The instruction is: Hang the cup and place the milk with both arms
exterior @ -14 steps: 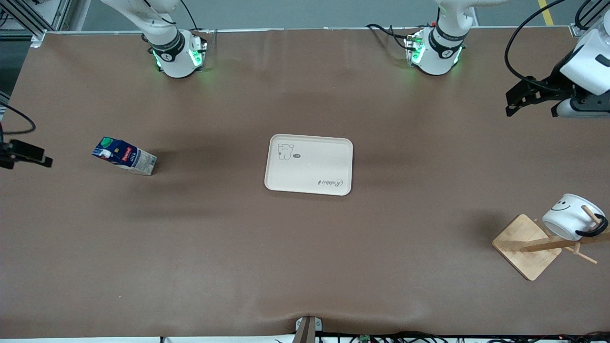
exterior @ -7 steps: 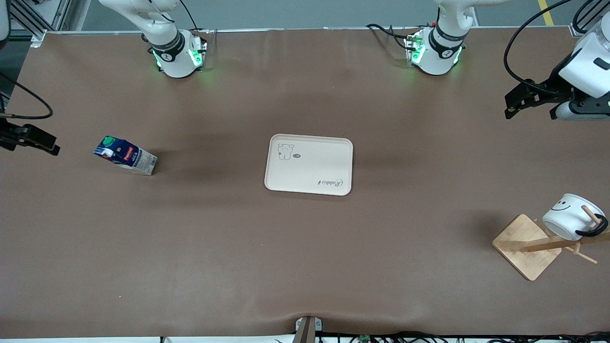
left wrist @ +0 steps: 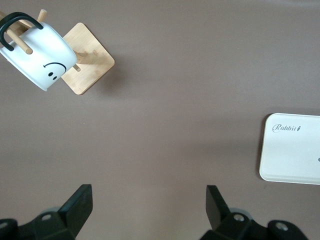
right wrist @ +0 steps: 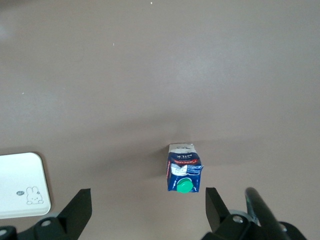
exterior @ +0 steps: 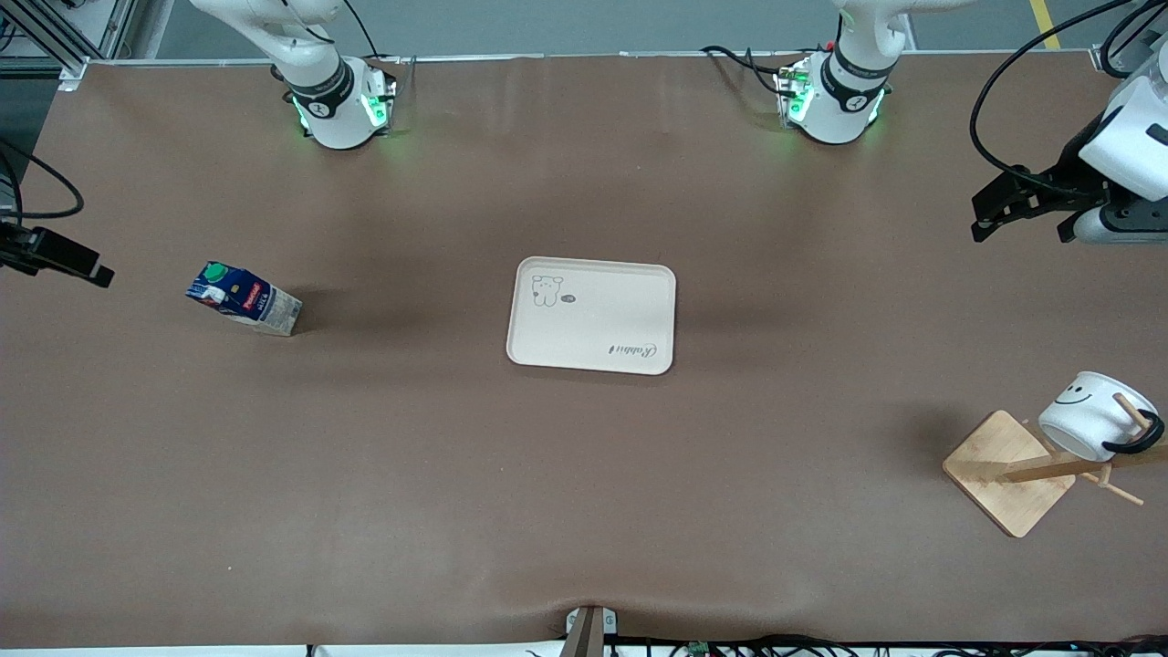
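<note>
The small dark blue gable-top milk carton (exterior: 243,299) with its green round cap and red label stands upright on the brown worktop (exterior: 456,474) toward the right arm's end, well apart from the cream rectangular tray (exterior: 591,315) at the middle. Judging by its look, it is light, thin-walled card that would dent under a hard squeeze, and its printed faces are probably a little slick. The flat side walls below the gable look like the best place to take hold, with the fingers on two parallel faces and clear of the sloped top and cap.

The small white mug (exterior: 1090,415) with a black loop handle and a smiley face already hangs on a peg of the light wooden rack (exterior: 1022,470) near the left arm's end, lying nearer the front camera than the tray. It reads as stiff, glossy and breakable; the handle carries it on the peg.

The right pincer (right wrist: 145,210) hovers spread wide and empty over the worktop close to the carton. The left pincer (left wrist: 149,210) hangs spread wide and empty over the worktop at its own end, holding nothing.
</note>
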`<state>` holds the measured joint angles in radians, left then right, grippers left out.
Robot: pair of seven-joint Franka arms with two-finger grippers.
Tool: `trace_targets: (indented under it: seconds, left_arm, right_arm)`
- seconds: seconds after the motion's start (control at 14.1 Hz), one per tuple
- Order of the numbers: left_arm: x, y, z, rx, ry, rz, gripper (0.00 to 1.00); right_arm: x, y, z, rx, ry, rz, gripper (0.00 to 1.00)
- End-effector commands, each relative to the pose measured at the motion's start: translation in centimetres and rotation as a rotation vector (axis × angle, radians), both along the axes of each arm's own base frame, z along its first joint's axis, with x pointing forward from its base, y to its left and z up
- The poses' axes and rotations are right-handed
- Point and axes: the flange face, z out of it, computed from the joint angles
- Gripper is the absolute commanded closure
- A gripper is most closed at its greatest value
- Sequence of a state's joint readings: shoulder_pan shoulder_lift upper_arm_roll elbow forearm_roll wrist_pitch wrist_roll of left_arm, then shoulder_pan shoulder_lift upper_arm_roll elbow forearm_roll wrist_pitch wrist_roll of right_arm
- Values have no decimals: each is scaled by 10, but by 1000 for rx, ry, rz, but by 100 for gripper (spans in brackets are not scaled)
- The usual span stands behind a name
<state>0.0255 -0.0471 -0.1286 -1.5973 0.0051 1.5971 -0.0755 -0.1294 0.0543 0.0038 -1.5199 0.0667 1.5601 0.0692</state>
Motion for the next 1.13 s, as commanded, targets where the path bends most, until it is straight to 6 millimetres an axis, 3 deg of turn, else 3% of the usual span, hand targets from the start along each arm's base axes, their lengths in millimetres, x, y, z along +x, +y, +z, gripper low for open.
trace_targets:
  seconds: [0.0,0.14,0.5,1.06]
  left_arm:
    - [3,1,6,-22,-9,-8,0]
    - [2,1,6,-22,-11,-8,0]
    - [3,-7,2,-16,3,-13,0]
    - [-7,-10,5,-9,44,-26,0]
  right_arm:
    - [-29,11,4,15,-14,15,0]
    - [-28,6,3,9,-13,12,0]
    - [-22,-2,46,-33,-97,7,0]
    - [-25,-3,45,-31,-74,1,0]
